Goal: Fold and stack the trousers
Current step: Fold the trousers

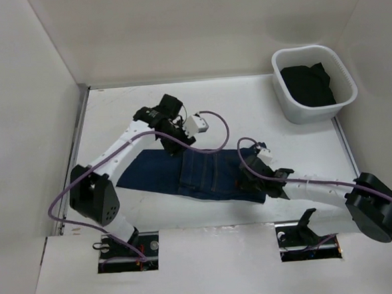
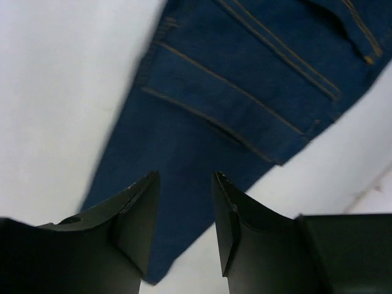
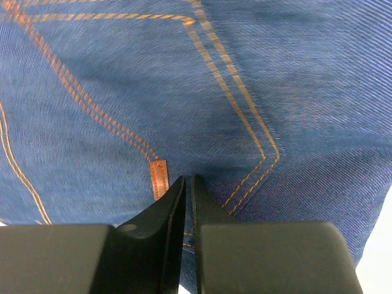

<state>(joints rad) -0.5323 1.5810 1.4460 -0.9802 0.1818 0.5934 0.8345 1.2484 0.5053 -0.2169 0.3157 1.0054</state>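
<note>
The trousers (image 1: 208,176) lie folded into a dark blue block in the middle of the table, tan stitching up. My left gripper (image 1: 173,139) hovers over their far left edge. In the left wrist view it (image 2: 185,177) stands open above the denim (image 2: 245,67), with nothing between its fingers. My right gripper (image 1: 247,162) is down on the near right part of the trousers. In the right wrist view its jaws (image 3: 188,179) are shut to a thin slit, with the tips pressed into the denim (image 3: 122,92) by a back pocket's brown tab (image 3: 158,179).
A white basket (image 1: 285,105) stands at the back right corner with a dark garment (image 1: 308,83) inside. White walls close the table on the left, back and right. Purple cables loop over both arms.
</note>
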